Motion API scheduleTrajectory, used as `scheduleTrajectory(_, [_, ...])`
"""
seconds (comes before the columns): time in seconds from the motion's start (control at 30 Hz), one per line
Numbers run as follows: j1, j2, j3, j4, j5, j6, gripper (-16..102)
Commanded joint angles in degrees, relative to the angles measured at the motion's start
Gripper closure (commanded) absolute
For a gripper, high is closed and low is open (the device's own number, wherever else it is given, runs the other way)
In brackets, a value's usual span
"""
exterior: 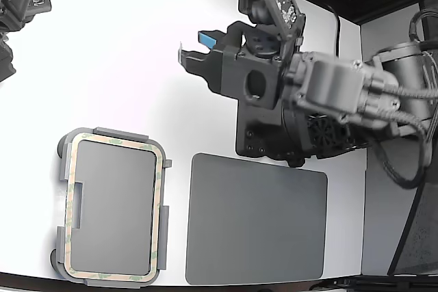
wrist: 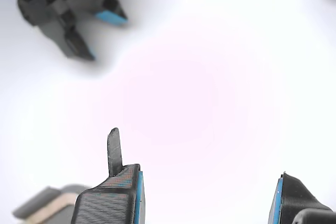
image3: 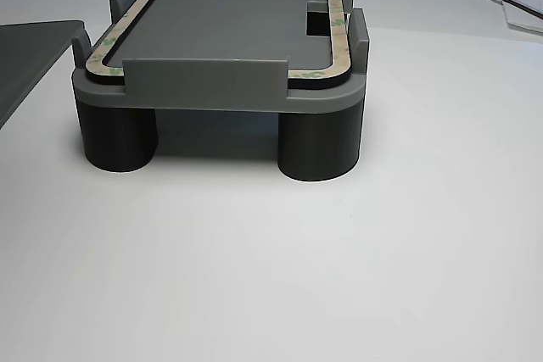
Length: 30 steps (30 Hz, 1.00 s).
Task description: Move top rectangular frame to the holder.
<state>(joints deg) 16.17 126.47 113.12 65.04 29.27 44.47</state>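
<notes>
My tool (exterior: pixel 186 58) hangs above the bare white counter (exterior: pixel 123 66), its blue-padded fingers (exterior: pixel 207 37) spread apart with nothing between them. In the wrist view the same fingers (wrist: pixel 123 195) stand wide of each other over plain white surface, and a thin dark blade sticks up from one of them.

The top rectangular frame (exterior: pixel 159 169) is well away from my tool. It lies flat in the holder (exterior: pixel 113 132), near the counter's front edge toward the exterior view's left. Its beige, green-mottled band runs all the way round just inside the holder's raised edge tabs, and the holder's dark grey floor shows through its open centre. The other view shows the frame (image3: pixel 338 23) seated level on the holder's upper face, with the holder (image3: pixel 212 82) standing on round dark feet on the counter.

Just beside the holder, toward the exterior view's right, a dark grey flat mat (exterior: pixel 256 220) lies on the counter, apart from the holder by a narrow strip of white. My tool is above the counter behind that mat and touches neither it nor the holder.

A second gripper (wrist: pixel 68 17) with blue tips shows blurred in the wrist view, clear of mine.
</notes>
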Motion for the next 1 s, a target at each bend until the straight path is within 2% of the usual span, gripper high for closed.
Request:
scheduleTrajectory(0.0, [-5.6, 15.3, 10.5, -4.0, -5.4, -23.7, -14])
scheduleTrajectory(0.3, [-15.7, 33.5, 28.8, -10.5, -16.0, -35.4, -14])
scheduleTrajectory(0.5, [-16.9, 42.9, 38.2, -9.8, -21.1, -36.7, -12])
scheduleTrajectory(0.6, [-16.3, 42.9, 37.9, -9.0, -19.6, -36.0, -14])
scheduleTrajectory(0.97, [-16.3, 42.9, 37.9, -9.0, -19.5, -35.9, -14])
